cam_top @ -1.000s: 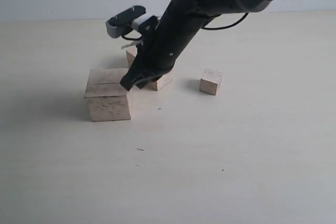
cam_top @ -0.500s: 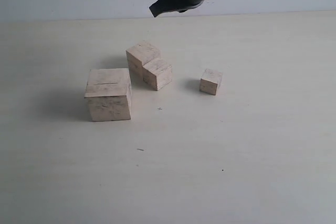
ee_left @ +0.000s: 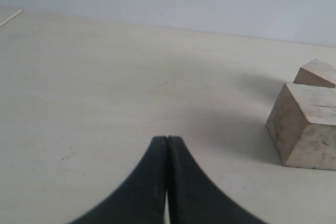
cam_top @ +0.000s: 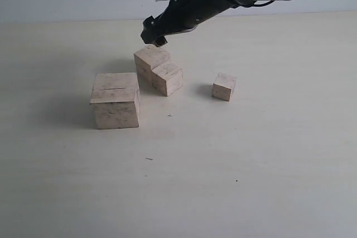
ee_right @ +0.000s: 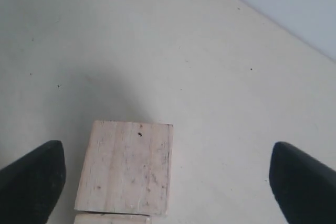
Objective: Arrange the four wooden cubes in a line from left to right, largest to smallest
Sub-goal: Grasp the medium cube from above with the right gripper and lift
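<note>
**Four wooden cubes after release: right hand moved to the next cube**

The four wooden cubes stand on the worktop [cam_top: 251, 165]. The largest cube [cam_top: 115, 100] is at left and the smallest cube [cam_top: 224, 86] at right. Between them the third cube [cam_top: 167, 78] touches the second-largest cube [cam_top: 151, 59], which sits farther back. A second ago your right hand [cam_top: 153, 37] was down at the third cube. It has since let go and risen, and now hovers over the second-largest, fingers wide apart and holding nothing. Your left hand [ee_left: 167, 182] is pressed together, apart from the largest cube. The order looks right, but the second-largest probably needs bringing forward.
</note>
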